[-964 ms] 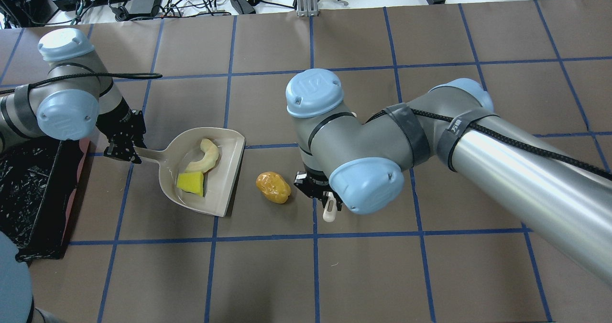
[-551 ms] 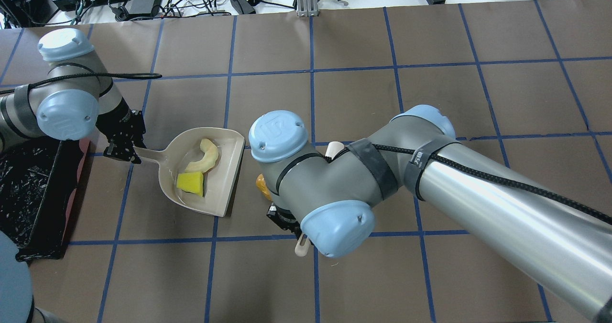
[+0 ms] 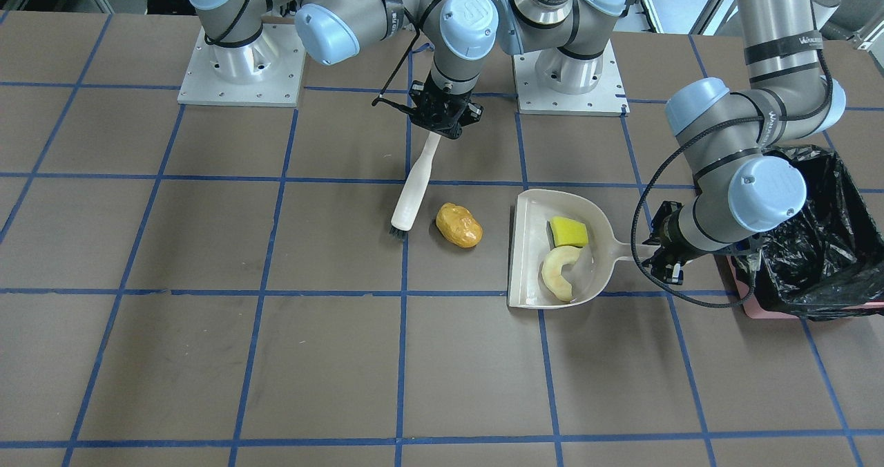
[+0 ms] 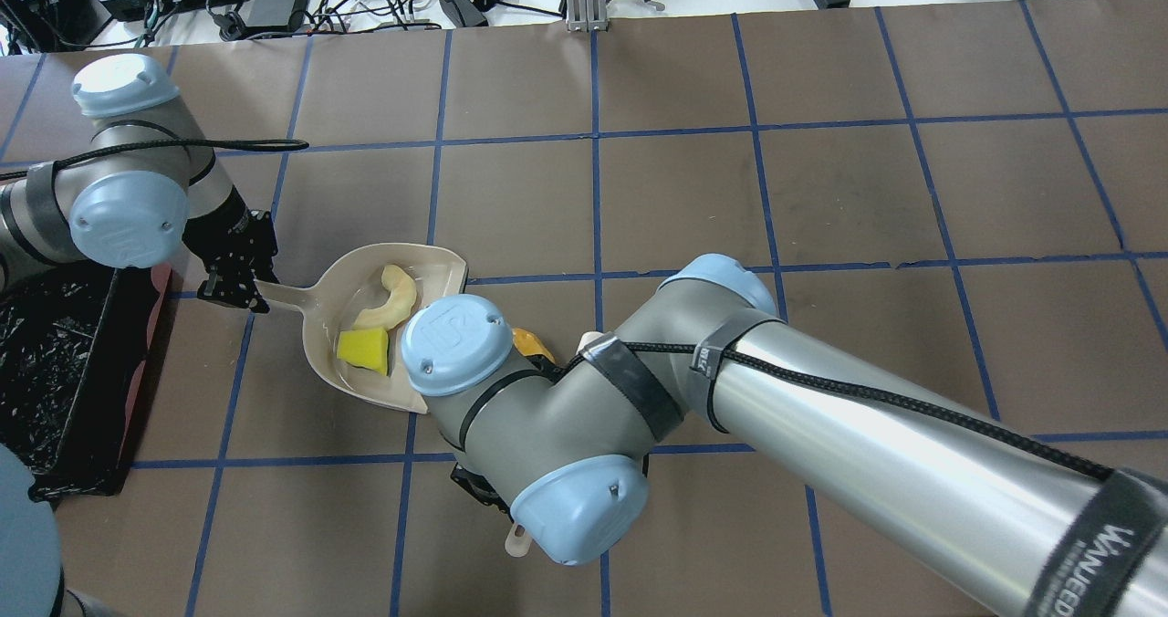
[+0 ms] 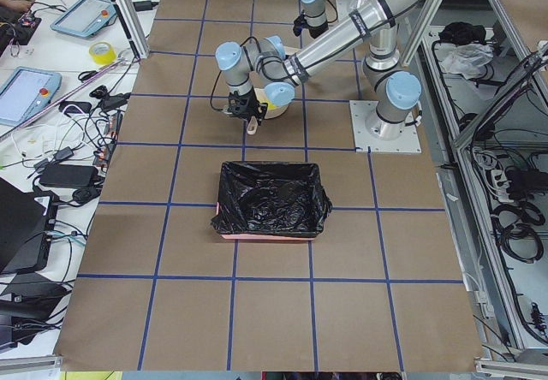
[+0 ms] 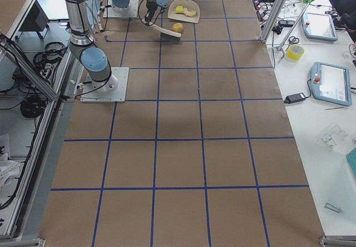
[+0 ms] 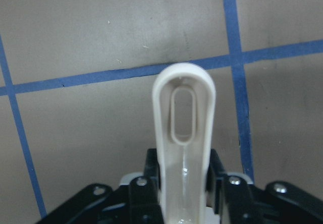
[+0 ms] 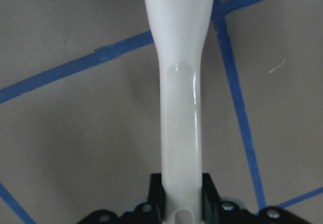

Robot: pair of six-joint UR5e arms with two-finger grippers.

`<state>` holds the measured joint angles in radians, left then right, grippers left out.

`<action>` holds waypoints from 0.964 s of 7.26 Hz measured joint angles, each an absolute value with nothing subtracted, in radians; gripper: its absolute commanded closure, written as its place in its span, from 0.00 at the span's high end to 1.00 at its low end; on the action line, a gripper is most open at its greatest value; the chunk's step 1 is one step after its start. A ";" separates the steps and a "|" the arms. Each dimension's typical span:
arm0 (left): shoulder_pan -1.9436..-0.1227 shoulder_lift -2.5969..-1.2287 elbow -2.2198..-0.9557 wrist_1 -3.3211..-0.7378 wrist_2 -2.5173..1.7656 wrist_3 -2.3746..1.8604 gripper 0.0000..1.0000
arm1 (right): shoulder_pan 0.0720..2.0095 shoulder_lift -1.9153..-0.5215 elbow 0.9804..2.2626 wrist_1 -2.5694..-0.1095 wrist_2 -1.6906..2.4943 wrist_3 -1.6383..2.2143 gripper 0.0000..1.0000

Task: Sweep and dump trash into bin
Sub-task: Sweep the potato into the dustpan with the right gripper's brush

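My right jaws are clamped on the white handle of the brush (image 3: 414, 184); the right wrist view shows that handle (image 8: 179, 108) pinched between both fingers and running straight away from me. In the front-facing view the brush slants from the jaws toward 7 o'clock, its dark bristle end low at the surface (image 3: 207, 315). Whether the bristles press on it I cannot tell.

At 3 o'clock from the bristles, just beside them with a thin gap, lies the lump (image 3: 458, 224), glossy and golden-brown, on the bare surface. In the overhead view my right arm covers most of the lump, and only an orange edge (image 4: 532, 341) shows.

At 3 o'clock from the lump, a little apart, the dustpan (image 3: 528, 260) lies flat with its open mouth facing the lump. Inside it the sponge (image 3: 568, 231) sits at 12 o'clock of the crescent (image 3: 558, 273), the two close together.

My left jaws are closed on the dustpan's handle; the left wrist view shows the looped handle end (image 7: 184, 133) sticking out from between the fingers.

Beyond the left jaws, at 3 o'clock, stands the bin (image 3: 822, 246), black-lined, with a pink base edge showing.
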<state>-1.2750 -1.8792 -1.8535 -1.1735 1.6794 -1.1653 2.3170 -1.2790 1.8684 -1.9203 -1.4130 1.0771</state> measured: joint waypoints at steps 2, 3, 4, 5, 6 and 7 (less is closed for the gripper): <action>-1.275 -1.880 -1.855 -1.174 1.678 -1.194 0.00 | 2.342 -1.205 1.814 -1.979 -1.403 1.110 0.04; -1.275 -1.880 -1.855 -1.173 1.678 -1.198 0.00 | 2.350 -1.166 1.774 -1.988 -1.403 1.112 0.04; -1.275 -1.880 -1.855 -1.173 1.678 -1.199 0.00 | 2.357 -1.120 1.722 -1.995 -1.402 1.109 0.04; -1.275 -1.881 -1.855 -1.173 1.678 -1.200 0.00 | 2.368 -1.068 1.660 -2.004 -1.402 1.106 0.04; -1.275 -1.881 -1.855 -1.173 1.678 -1.200 0.00 | 2.380 -1.021 1.598 -2.009 -1.402 1.104 0.04; -1.275 -1.881 -1.856 -1.173 1.678 -1.199 0.00 | 2.387 -0.988 1.551 -2.010 -1.402 1.101 0.04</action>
<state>-1.2747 -1.8814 -1.8560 -1.1735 1.6782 -1.1992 2.3871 -0.9883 1.5506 -2.0104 -1.4020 1.1015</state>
